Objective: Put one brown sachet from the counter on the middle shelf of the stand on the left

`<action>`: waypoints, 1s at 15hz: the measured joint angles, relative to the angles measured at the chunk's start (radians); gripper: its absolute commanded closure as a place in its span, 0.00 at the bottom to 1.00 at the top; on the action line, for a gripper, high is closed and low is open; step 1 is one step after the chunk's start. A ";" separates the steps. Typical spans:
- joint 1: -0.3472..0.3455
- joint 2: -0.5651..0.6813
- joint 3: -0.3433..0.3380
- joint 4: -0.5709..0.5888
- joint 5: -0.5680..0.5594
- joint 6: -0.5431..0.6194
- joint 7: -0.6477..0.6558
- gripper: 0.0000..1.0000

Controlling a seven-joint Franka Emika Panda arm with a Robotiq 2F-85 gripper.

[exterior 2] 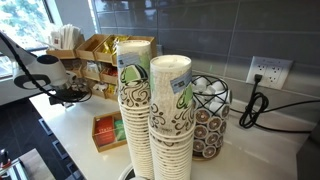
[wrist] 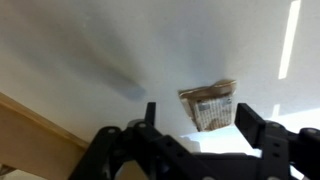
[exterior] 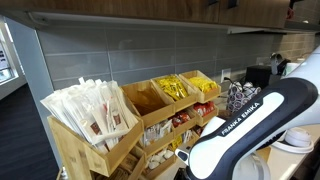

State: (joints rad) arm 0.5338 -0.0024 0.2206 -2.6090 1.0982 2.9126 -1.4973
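Note:
A brown sachet [wrist: 208,104] lies flat on the white counter [wrist: 90,50] in the wrist view. My gripper [wrist: 197,112] is open just above it, one dark finger on each side of the sachet, not closed on it. In an exterior view the gripper [exterior 2: 71,95] hangs low over the counter in front of the tiered wooden stand [exterior 2: 97,60]. The stand [exterior: 95,150] also shows close up, its compartments filled with paper-wrapped sticks [exterior: 95,108] and yellow sachets [exterior: 175,88]. The sachet is too small to make out in the exterior views.
Two tall stacks of paper cups [exterior 2: 150,110] stand in the foreground. Beside them are a wire pod holder [exterior 2: 208,115] and a small box of packets [exterior 2: 108,130]. A wall socket with a black cable [exterior 2: 265,72] is behind. My white arm [exterior: 245,125] fills the lower right.

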 measured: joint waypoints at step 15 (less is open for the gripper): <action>0.000 0.017 0.004 0.025 0.000 0.010 -0.019 0.98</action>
State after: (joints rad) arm 0.5339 0.0148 0.2244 -2.5844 1.0982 2.9227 -1.5164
